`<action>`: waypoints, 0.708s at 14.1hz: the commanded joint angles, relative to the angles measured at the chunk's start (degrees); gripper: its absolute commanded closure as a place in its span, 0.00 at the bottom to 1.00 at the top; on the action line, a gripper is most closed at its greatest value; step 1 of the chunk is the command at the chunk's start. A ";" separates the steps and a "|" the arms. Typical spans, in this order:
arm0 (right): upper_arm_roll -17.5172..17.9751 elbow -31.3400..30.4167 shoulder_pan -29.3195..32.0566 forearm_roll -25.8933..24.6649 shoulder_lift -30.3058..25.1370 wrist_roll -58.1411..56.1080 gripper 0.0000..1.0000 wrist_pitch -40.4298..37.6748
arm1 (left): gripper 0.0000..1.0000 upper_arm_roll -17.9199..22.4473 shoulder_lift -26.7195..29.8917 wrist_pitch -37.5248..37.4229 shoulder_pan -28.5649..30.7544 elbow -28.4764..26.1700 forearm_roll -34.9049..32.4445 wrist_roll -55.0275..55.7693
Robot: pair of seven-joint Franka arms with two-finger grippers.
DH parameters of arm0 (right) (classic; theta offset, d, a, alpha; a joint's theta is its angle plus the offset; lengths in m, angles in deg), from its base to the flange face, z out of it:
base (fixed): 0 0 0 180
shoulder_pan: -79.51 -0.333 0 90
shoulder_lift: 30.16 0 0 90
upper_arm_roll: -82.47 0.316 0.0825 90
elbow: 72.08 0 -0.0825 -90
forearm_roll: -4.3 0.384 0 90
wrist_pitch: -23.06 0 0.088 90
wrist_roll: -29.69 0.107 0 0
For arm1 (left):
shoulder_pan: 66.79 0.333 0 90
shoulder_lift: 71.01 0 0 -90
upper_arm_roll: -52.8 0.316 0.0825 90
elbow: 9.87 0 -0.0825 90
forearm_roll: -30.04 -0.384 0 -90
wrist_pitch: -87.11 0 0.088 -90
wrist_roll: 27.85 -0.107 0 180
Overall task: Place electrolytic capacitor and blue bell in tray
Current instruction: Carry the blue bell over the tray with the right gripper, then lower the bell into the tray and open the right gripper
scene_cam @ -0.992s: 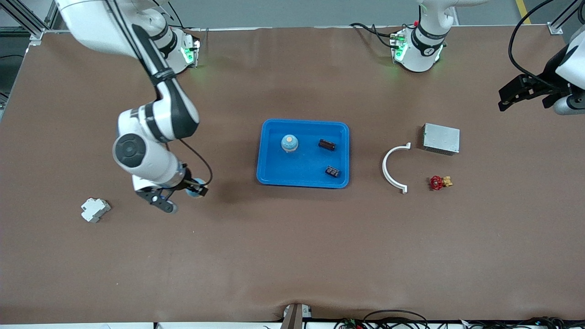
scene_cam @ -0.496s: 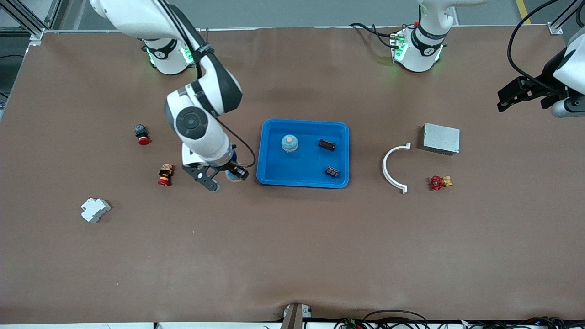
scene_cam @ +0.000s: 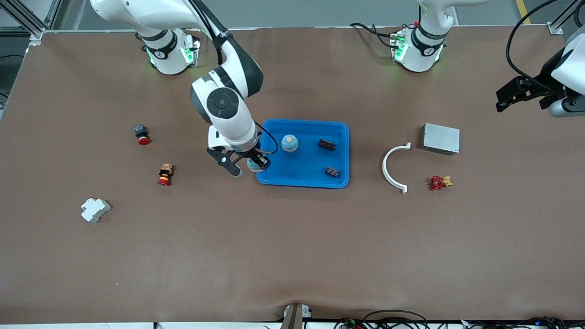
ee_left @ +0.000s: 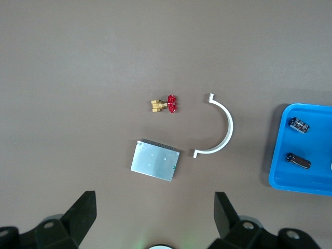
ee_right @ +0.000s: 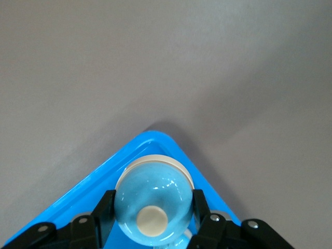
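A blue bell is gripped by the right gripper over the tray's corner. The left gripper, jaws open, is held waiting above the table's end. A capacitor lies in the tray.

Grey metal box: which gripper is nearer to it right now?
Left. The left gripper, open, hangs above the table near the grey metal box. The right gripper holds a blue bell over the tray corner.

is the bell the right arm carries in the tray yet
Not yet: the right tool is shut on the blue bell, in the air over the tray corner.
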 commanded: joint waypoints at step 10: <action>-0.84 9.53 -5.53 -3.11 13.05 12.40 1.00 3.71 | 0.00 0.04 0.77 0.44 0.28 1.27 -0.24 -1.09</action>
